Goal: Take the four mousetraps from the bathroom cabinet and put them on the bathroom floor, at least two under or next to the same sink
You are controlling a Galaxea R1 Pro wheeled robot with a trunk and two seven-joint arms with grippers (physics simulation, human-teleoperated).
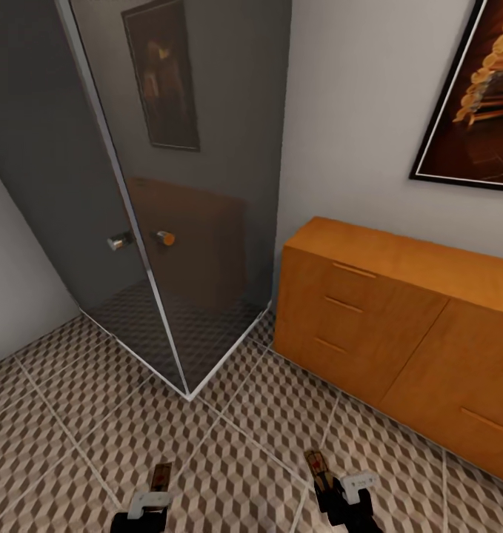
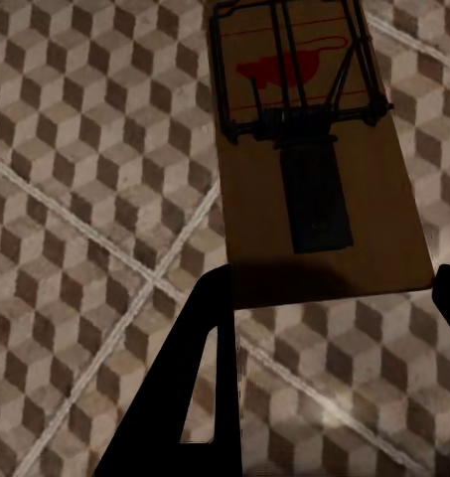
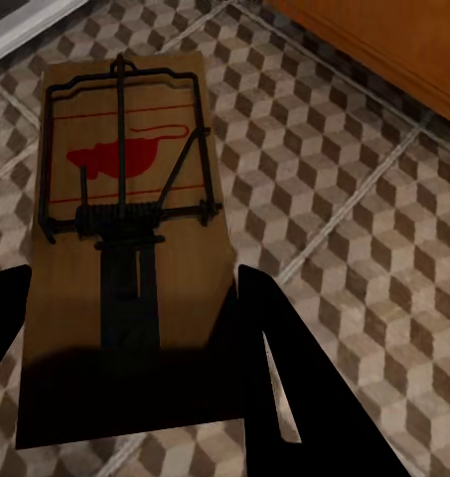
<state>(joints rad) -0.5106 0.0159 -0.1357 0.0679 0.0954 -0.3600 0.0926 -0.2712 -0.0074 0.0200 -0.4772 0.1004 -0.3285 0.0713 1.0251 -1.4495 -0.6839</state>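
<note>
**Two mousetraps held over patterned tile beside the drawer chest**

Seen from the head: left gripper [image 1: 153,497] and right gripper [image 1: 338,485] low at the frame's bottom edge, each with a mousetrap sticking out forward, left mousetrap [image 1: 161,476], right mousetrap [image 1: 318,465]. Both above the bathroom floor [image 1: 236,459] with its brown, beige and white cube print and pale grout lines. Orange-brown cabinet [image 1: 399,333] against the white wall at right, drawers shut, slim bar handles. Smoked-glass shower enclosure [image 1: 170,222] in the corner at left, small round knob on its door. Framed picture [image 1: 477,96] on the wall above the cabinet.

In the left wrist view: dark fingers [image 2: 190,397] pinching the near end of the wooden board [image 2: 319,169] from either side; wire spring and bar on top, a red mouse-shaped mark, red lines across the board. No legible writing or brand.

In the right wrist view: dark fingers [image 3: 274,368] clamped on the near end of the other board [image 3: 125,248]; same wire frame, same red mouse mark and thin red lines, no readable lettering. Cabinet edge near the trap's far side, tile between.
</note>
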